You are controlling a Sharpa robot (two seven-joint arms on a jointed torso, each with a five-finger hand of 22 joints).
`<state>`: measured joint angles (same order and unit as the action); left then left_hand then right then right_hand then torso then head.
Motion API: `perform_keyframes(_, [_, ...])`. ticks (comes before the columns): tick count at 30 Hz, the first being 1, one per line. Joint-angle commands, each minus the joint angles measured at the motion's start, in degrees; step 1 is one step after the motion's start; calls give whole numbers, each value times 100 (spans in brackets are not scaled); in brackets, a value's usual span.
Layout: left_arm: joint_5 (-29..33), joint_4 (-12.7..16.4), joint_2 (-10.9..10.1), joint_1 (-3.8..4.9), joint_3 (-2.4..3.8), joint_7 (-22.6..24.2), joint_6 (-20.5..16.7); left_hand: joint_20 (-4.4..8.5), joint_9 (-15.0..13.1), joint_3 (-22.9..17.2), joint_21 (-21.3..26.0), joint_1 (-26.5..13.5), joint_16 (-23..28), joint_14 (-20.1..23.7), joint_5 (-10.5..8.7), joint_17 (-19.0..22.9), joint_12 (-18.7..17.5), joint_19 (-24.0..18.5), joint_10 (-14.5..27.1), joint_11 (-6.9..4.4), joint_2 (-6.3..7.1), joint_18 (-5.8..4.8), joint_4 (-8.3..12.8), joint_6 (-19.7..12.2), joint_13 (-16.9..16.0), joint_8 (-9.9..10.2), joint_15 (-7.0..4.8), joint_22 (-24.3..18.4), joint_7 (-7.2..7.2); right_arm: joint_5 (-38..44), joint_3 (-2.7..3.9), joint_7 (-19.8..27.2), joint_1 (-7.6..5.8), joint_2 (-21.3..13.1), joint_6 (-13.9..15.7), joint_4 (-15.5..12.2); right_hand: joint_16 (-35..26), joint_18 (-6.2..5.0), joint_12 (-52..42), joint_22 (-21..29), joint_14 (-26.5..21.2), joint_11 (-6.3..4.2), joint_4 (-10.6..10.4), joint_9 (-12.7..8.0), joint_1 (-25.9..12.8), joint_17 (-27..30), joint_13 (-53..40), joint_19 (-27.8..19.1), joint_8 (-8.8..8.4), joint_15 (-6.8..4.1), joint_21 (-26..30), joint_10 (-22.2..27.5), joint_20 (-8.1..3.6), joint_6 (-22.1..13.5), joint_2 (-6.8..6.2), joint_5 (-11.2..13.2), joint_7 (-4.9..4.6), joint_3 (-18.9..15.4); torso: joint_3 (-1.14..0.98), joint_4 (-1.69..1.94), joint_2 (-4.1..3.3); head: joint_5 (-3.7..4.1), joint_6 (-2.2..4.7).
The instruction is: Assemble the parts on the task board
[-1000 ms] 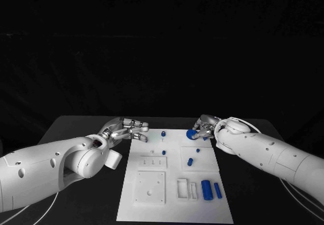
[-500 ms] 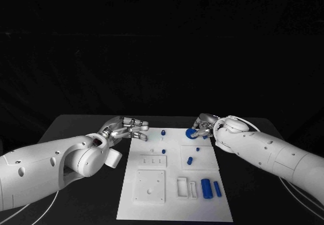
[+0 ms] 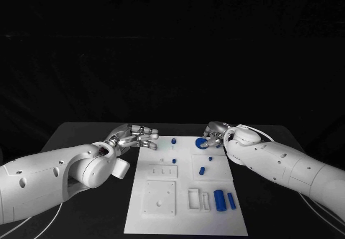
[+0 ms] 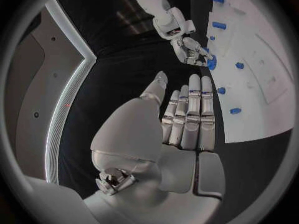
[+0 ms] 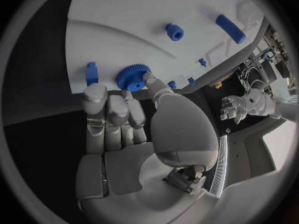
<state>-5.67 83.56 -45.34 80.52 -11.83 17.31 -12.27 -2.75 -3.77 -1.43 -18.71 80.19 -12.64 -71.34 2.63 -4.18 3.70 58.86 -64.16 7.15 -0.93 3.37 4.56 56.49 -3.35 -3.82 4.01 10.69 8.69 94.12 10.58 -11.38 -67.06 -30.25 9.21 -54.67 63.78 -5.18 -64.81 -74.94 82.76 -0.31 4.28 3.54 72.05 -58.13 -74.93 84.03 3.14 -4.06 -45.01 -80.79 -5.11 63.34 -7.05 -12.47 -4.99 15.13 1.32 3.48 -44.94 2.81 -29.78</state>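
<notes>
Blue gear (image 3: 202, 143), half hidden, is pinched by the right hand (image 3: 217, 135); left hand (image 3: 133, 137) hovers unclenched, holding nothing.

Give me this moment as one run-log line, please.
left robot hand: open, beside task board | right robot hand: holding blue gear at board's far edge | gear not yet seated

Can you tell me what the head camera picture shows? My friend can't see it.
The robot's right hand pinches a blue gear at the far edge of the white task board. Its left hand hovers open beside the board.
</notes>
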Motion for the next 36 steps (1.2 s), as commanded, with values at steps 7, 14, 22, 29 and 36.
perform_keyframes(7, [-1,50,-17,8,6,30,70,-12,3,7,-14,-18,-15,25,12,9,-26,-45,30,-8,-21,-63,6,-20,-3,19,10,-6,16,945,-68,-281,33,-46,507,-340,23,75,1,-141,27,1,-71,6,9,24,-268,316,41,-20,-108,-57,-37,130,-160,250,15,321,2,6,0,-14,31])
perform_keyframes(14, [-1,52,-33,8,6,32,55,-12,3,7,-14,-18,-15,25,12,9,-26,-45,30,-8,-21,-63,6,-20,-3,19,10,-6,16,1079,-76,-379,34,-132,753,-724,23,86,-6,-177,29,0,-116,6,7,36,-269,322,42,-26,-205,-77,-44,147,-214,312,18,439,-2,3,3,-42,53])
perform_keyframes(22, [1,56,-49,9,7,35,36,-12,3,7,-14,-18,-15,25,12,9,-26,-45,30,-8,-21,-63,6,-20,-3,19,10,-6,16,1182,-78,-463,33,-162,896,-1219,25,88,0,-177,28,1,-168,4,-16,41,-266,323,39,-29,-207,-83,-46,139,-255,402,18,447,0,-3,-3,-76,85])
perform_keyframes(29, [6,48,-35,9,7,34,34,-12,3,7,-14,-18,-15,25,12,9,-26,-45,30,-8,-21,-63,6,-20,-3,19,10,-6,16,1226,-123,-485,33,21,961,-1315,10,90,21,-181,23,1,-232,4,-5,63,-256,324,40,-30,-230,-82,-48,132,-272,410,17,445,3,15,-6,-84,104])
perform_keyframes(36, [8,35,-15,9,7,35,42,-13,4,9,-19,-15,-11,25,12,9,-26,-44,28,-8,-16,-61,6,-28,-3,20,10,-20,18,1274,-237,-505,36,286,1028,-1209,10,91,21,-182,24,1,-242,4,1,65,-255,325,40,-31,-235,-83,-49,133,-271,390,17,449,4,26,-22,-117,103])
